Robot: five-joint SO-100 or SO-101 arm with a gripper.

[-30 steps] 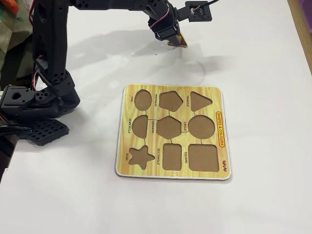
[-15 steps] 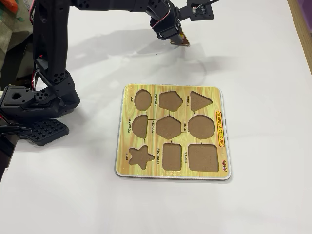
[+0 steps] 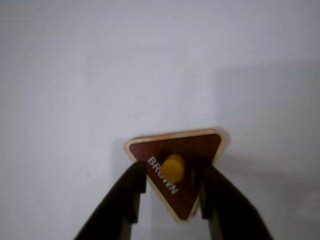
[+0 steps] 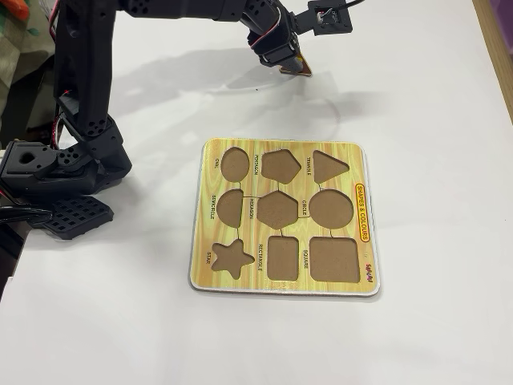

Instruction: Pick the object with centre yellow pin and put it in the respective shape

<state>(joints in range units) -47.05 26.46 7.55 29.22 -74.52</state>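
In the wrist view, the object with centre yellow pin (image 3: 187,150) is a maroon triangle with a pale rim, marked BROWN, seen against the white table. My gripper (image 3: 172,187) has one dark finger on each slanted edge of it, either side of the yellow knob, and is shut on the piece. In the fixed view the gripper (image 4: 292,64) holds the piece (image 4: 300,66) tilted, beyond the far edge of the yellow puzzle board (image 4: 280,147). The respective shape, the triangle recess (image 4: 329,166), sits bare at the board's far right corner.
The board also has oval, pentagon, semicircle, hexagon, circle (image 4: 330,208), star, rectangle and square recesses, all bare. The arm's black base (image 4: 56,172) stands at the left of the table. A wooden edge (image 4: 501,48) runs along the far right.
The gripper with the triangle piece has shifted slightly to the right in the fixed view; over the last half second it has barely moved.
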